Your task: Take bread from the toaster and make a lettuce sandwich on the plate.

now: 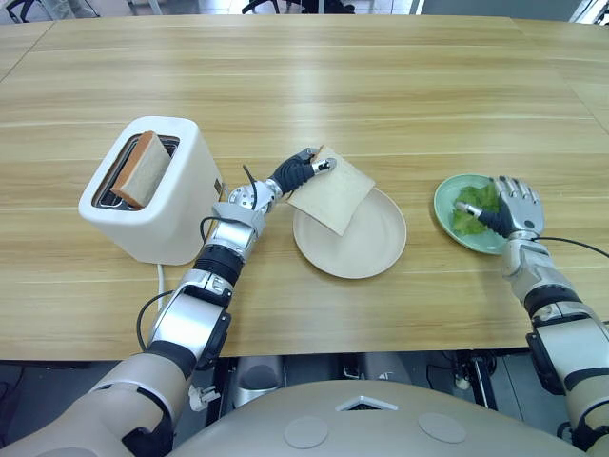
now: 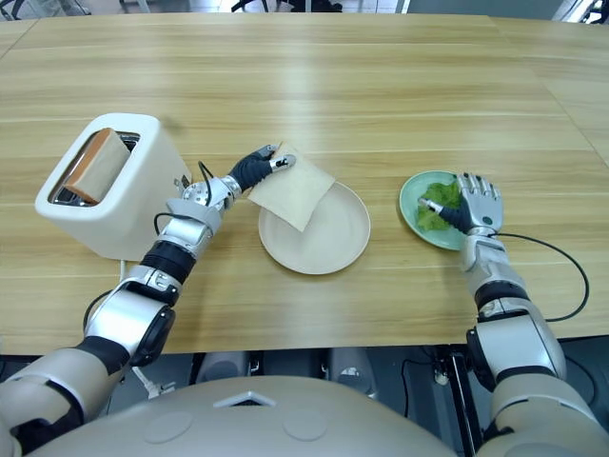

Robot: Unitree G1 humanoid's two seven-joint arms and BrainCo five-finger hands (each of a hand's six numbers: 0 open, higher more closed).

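As we tally the items on the wooden table [image 1: 400, 86], we log one white toaster [image 1: 157, 205], two slices of bread, two round dishes and one heap of lettuce. At the left, the first slice [image 1: 143, 171] stands upright in the toaster's top slot, its upper part protruding. The left hand [image 1: 297, 172] pinches the second slice [image 1: 333, 193] at its far-left corner, fingers closed on it. This slice overhangs the far-left rim of the beige plate [image 1: 366, 252], which sits at centre and carries nothing besides; we cannot tell whether bread and plate are touching. Well apart to the right sits the smaller green dish [image 1: 443, 198], containing the lettuce [image 1: 483, 197]; we cannot resolve the leaf count. The right hand [image 1: 519, 205] lies over the dish's near-right rim, fingers stretched nearly straight and pointing far. Its thumb is laid across the leaves and it grips nothing. Toaster and beige plate are near each other but not touching, with the left forearm between them.
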